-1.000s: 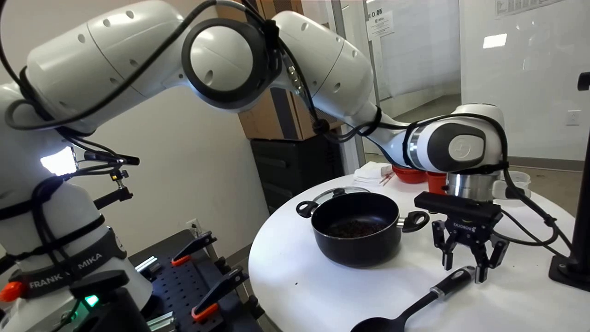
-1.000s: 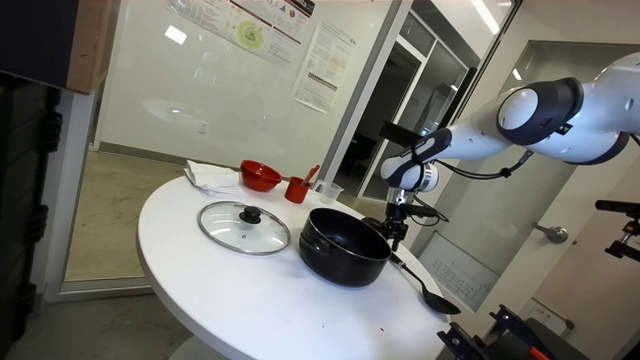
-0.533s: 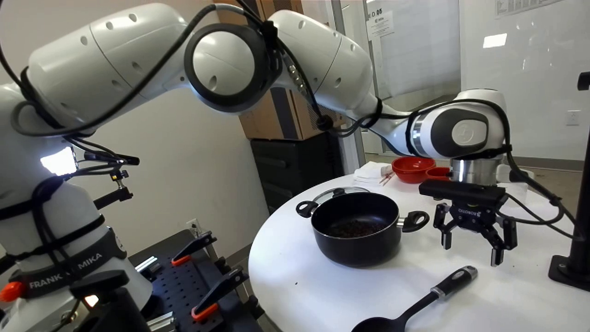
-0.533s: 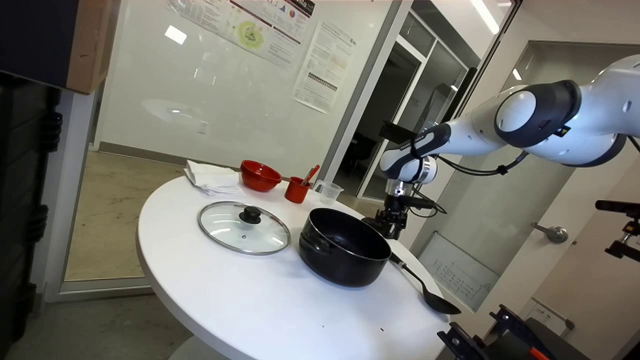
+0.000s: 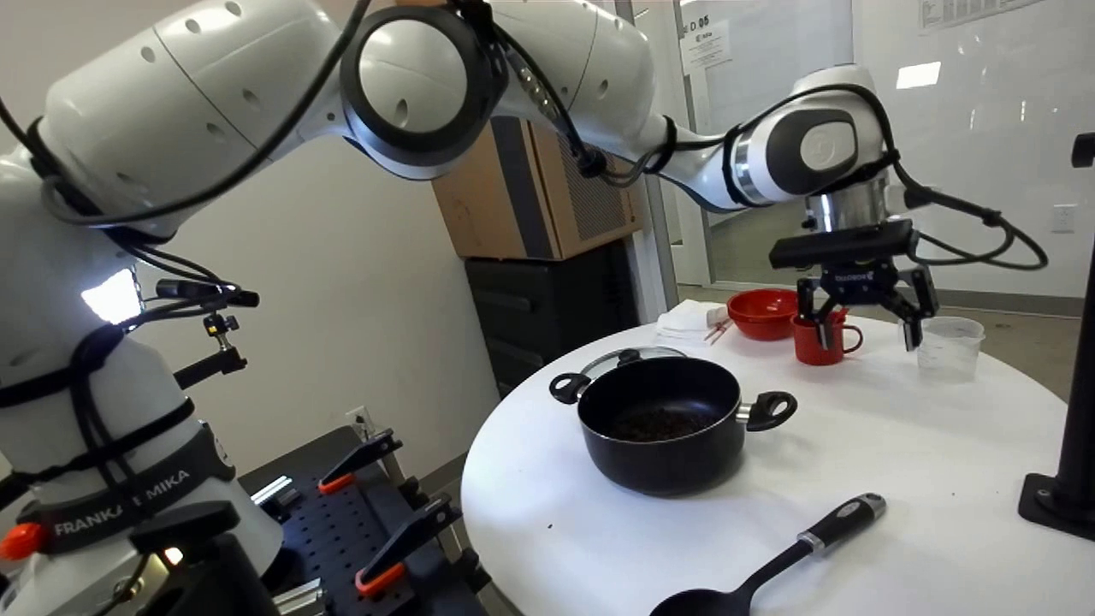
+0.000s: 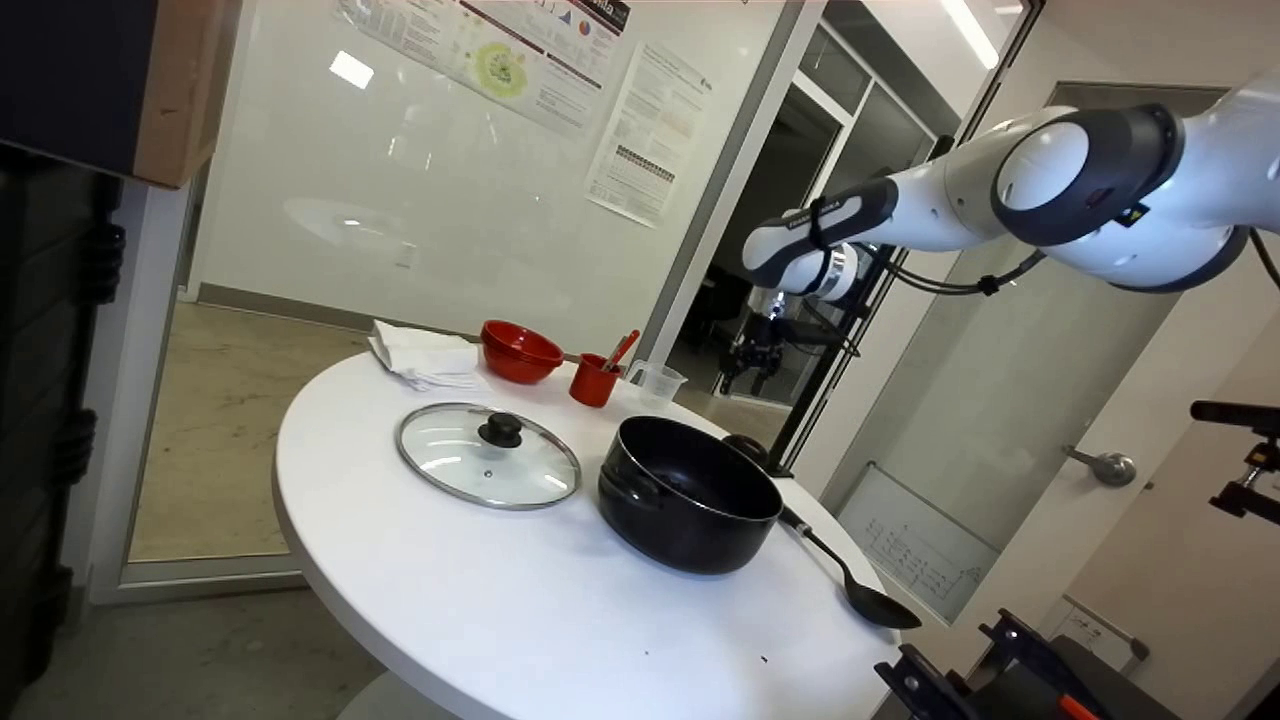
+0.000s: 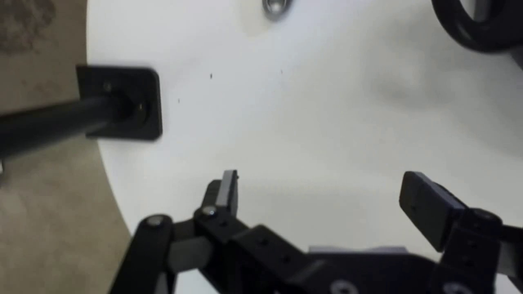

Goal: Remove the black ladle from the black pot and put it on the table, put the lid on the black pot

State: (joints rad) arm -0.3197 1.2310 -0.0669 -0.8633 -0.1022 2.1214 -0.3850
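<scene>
The black ladle (image 5: 843, 522) lies on the white table (image 5: 949, 556), in front of the black pot (image 5: 667, 462); its handle tip also shows at the top of the wrist view. Uncovered, the pot holds small dark bits. Behind it in one exterior view, and beside it in an exterior view (image 6: 690, 530), the glass lid (image 6: 480, 465) rests flat with its black knob up. My gripper (image 5: 868, 338) hangs high above the table, fingers wide apart. In the wrist view nothing stands between the fingertips (image 7: 228, 188), only table surface behind.
Near the far edge stand red bowls (image 6: 520, 352), a red cup (image 6: 594, 382) with a red spoon, a clear measuring cup (image 6: 657, 384) and a folded white cloth (image 6: 425, 352). A black post (image 5: 1080, 445) is fixed at the table's edge, left of my gripper in the wrist view.
My gripper has opened wider beside the ladle's handle, then risen and moved away from it, toward the red cup's side of the table. The ladle, pot and lid have stayed in place.
</scene>
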